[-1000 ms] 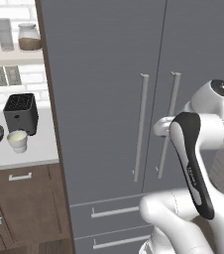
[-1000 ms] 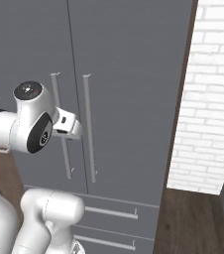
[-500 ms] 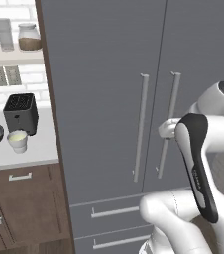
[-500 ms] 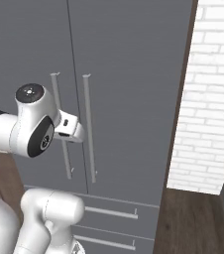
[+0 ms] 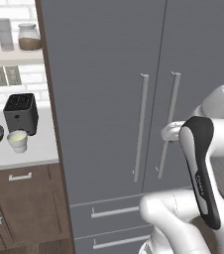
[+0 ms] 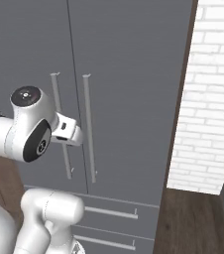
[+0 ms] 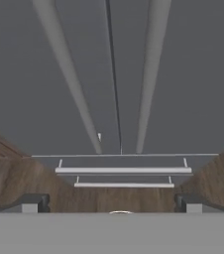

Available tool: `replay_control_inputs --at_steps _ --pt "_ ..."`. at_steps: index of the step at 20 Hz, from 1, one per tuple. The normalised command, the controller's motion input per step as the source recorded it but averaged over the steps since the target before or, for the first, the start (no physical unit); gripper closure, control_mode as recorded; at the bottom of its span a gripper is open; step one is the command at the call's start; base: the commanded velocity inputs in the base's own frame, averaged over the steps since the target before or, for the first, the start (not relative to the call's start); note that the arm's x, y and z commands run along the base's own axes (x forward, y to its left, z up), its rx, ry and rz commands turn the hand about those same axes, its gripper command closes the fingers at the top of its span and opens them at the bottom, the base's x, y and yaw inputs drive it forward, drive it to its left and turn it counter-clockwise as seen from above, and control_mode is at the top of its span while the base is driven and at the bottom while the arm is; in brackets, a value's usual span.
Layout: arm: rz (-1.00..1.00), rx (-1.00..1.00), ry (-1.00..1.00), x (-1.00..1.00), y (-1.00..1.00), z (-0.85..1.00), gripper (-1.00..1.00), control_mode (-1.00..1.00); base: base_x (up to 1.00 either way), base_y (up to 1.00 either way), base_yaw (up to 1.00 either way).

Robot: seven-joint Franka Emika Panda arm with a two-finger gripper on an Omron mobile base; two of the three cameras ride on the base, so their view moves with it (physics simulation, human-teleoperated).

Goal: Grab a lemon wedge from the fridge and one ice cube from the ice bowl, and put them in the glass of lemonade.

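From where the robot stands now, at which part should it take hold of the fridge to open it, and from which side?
Probably the right door's handle, a long vertical silver bar standing off the fridge front. Grip its middle from the front, jaws horizontal, one finger on each side of the bar. The open gripper already faces the two handles, nothing between its fingers.

- My left base view looks forward from behind the arm, taking in the fridge [image 5: 134,99] and the counter [image 5: 39,149] at left.
- My right base view shares that fridge [image 6: 124,89], adding the brick wall [image 6: 208,99] at right.
- My hand view looks down the closed doors from near, between the handles [image 7: 148,74].
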Motion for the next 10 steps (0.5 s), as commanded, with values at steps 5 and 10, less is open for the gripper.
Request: replay_control_inputs --at_steps 5,10 --pt "0.00 0.00 0.00 -0.08 -0.01 0.00 -1.00 1.00 -0.49 -0.05 0.00" --pt "0.00 0.00 0.00 0.00 0.00 0.00 -1.00 1.00 -0.72 -0.09 -0.02"
